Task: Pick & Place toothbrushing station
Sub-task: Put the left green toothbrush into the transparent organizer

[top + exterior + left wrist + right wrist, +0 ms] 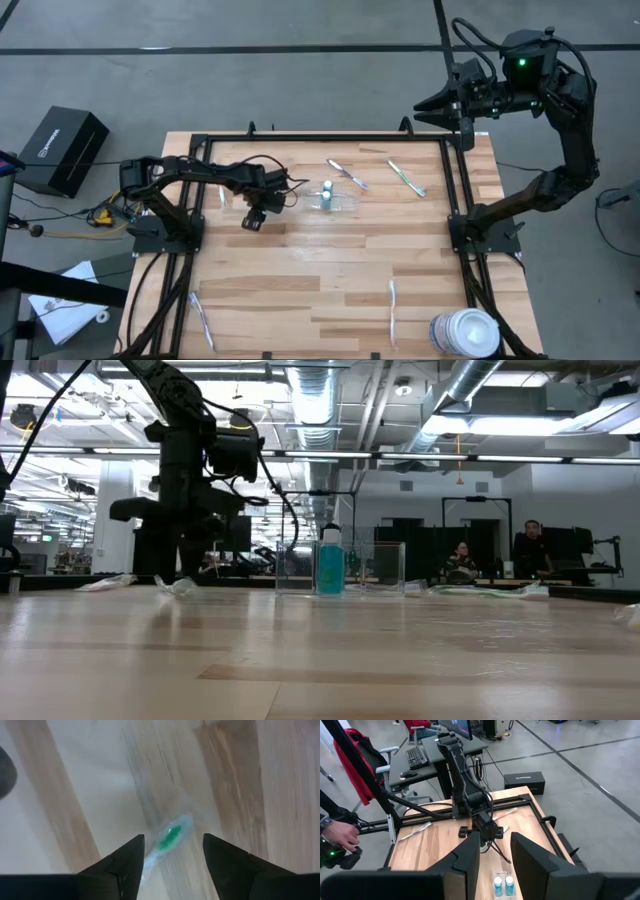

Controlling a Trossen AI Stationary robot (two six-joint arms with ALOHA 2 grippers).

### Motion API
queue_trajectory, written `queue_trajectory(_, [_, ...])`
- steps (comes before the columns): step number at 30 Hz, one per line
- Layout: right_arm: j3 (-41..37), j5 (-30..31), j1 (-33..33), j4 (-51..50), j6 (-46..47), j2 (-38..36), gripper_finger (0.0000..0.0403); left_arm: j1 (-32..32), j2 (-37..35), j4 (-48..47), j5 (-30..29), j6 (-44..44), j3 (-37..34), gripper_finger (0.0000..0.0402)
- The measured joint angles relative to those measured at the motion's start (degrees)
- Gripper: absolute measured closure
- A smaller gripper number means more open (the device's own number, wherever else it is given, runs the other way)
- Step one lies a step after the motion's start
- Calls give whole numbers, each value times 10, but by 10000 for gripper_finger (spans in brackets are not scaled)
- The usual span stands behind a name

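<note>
A green-headed toothbrush [170, 836] in a clear wrapper lies flat on the wooden table. My left gripper [172, 851] points down over it, open, one finger on either side of the brush head and apart from it; the high view shows this left gripper [253, 219] left of centre. The small clear container [338, 198] stands mid-table with two blue-teal bottles upright inside. Other toothbrushes [347, 174] [407, 178] lie flat beyond it. My right gripper [428, 105] waits raised past the table's far right corner, open and holding nothing.
Two more toothbrushes [200, 318] [392, 305] lie near the front edge, and a large white round tub [465, 332] stands at the near right corner. A black frame [330, 137] borders the table. A person's hand [340, 837] shows beyond the table.
</note>
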Motion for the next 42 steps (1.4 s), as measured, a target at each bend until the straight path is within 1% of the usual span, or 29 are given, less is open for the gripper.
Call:
queue_trajectory(4, [0,0,0,0,4,0,300,0,0,19,13,-6,-14,234])
queue_trajectory(8, [0,0,0,0,4,0,300,0,0,38,18,-32,-24,275])
queue_trajectory(10, [0,0,0,0,4,0,300,0,0,44,19,-45,-24,306])
queue_trajectory(13, [0,0,0,0,8,0,300,1,0,44,19,-70,-23,371])
queue_trajectory(14, [0,0,0,1,8,0,300,3,0,43,19,-81,-23,385])
queue_trajectory(18, [0,1,0,6,8,0,300,6,-4,41,35,-113,-23,394])
queue_trajectory(21, [0,1,0,10,8,0,300,6,-27,38,55,-138,-23,399])
queue_trajectory(26, [0,1,0,13,-3,0,300,12,-109,39,61,-196,-23,401])
queue_trajectory(30, [0,1,0,35,-12,0,300,35,-189,52,74,-291,-24,401])
queue_trajectory(33, [0,1,0,53,-20,0,300,51,-255,131,74,-389,-24,401])
queue_trajectory(36, [0,1,0,75,-22,0,300,65,-304,273,63,-475,-24,401])
queue_trajectory(39, [0,1,0,92,-22,1,300,69,-323,450,22,-531,-39,402])
queue_trajectory(42, [0,1,0,106,-22,1,300,70,-315,603,-23,-570,-72,401])
